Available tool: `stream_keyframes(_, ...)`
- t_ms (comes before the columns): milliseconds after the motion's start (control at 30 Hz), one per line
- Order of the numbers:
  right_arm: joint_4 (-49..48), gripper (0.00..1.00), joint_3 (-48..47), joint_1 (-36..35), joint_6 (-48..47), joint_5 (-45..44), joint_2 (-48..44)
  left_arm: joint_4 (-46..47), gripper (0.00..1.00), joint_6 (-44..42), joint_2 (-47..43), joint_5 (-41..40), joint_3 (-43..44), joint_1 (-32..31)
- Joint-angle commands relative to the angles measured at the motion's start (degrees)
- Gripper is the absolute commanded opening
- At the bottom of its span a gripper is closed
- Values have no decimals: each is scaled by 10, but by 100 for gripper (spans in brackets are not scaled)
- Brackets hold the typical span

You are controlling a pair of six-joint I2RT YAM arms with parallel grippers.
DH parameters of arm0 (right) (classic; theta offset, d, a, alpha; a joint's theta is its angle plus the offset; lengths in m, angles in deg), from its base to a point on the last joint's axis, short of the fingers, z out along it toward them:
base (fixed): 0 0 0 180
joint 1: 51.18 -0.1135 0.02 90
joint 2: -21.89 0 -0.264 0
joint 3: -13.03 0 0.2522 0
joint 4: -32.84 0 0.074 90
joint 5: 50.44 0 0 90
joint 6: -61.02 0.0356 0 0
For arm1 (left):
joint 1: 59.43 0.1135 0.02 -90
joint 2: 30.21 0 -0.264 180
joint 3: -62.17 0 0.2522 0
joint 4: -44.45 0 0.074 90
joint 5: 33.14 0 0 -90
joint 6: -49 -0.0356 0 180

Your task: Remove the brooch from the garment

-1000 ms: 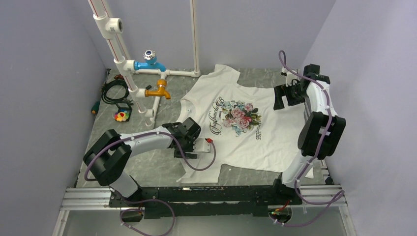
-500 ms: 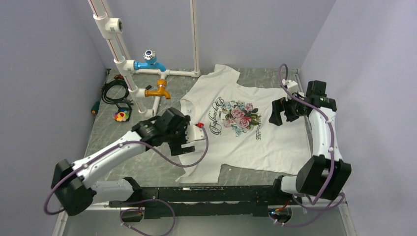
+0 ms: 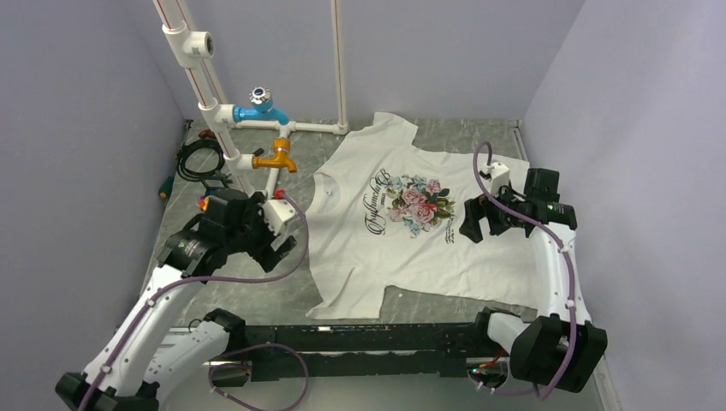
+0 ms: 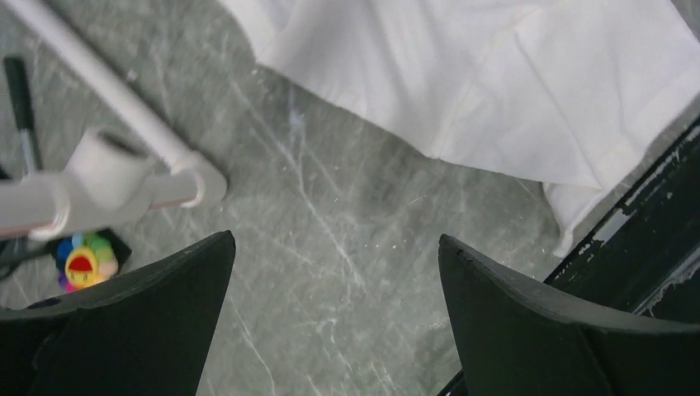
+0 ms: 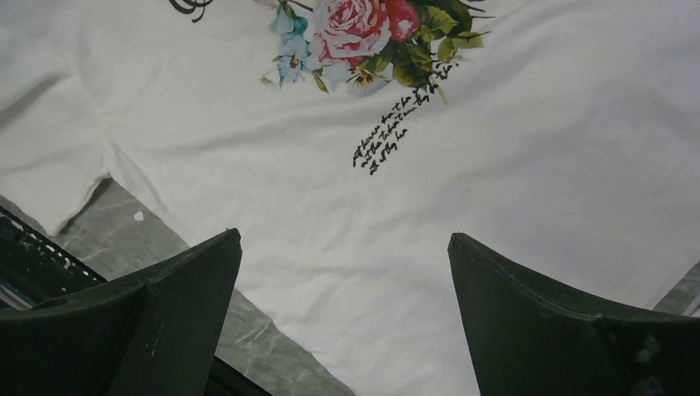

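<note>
Your left wrist view gives a flower toy: small, multicoloured, lower left of frame, on something dark just below the white pipe, partly cut off by the left finger. The toy lies off the shirt, which fills the upper right of that frame, with bare table between them. Overhead, the left arm covers that spot and you get only a speck of colour at the arm's left edge. Left gripper: fingers spread wide, holding nothing, over bare table. Right gripper: likewise wide and holding nothing, over the shirt below the rose print. The print's small black lettering shows clearly only in the right wrist view.
</note>
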Motion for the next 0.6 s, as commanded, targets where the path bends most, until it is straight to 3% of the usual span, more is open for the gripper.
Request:
stream_keyframes(0,-42,100,26,-9,-5,-7,-26,-10,100,43,-44,17,4,74)
stream_keyframes(300,-77,100,51,-31,-11,-44,-55,30,99,-1,-97,-112,-48,211)
stream_keyframes(467,-87,100,51,-31,3,-38,-63,41,99,12,-113,-101,-56,295)
stream_keyframes(567,-96,100,56,-31,6,-33,-67,41,99,23,-117,-108,-57,308)
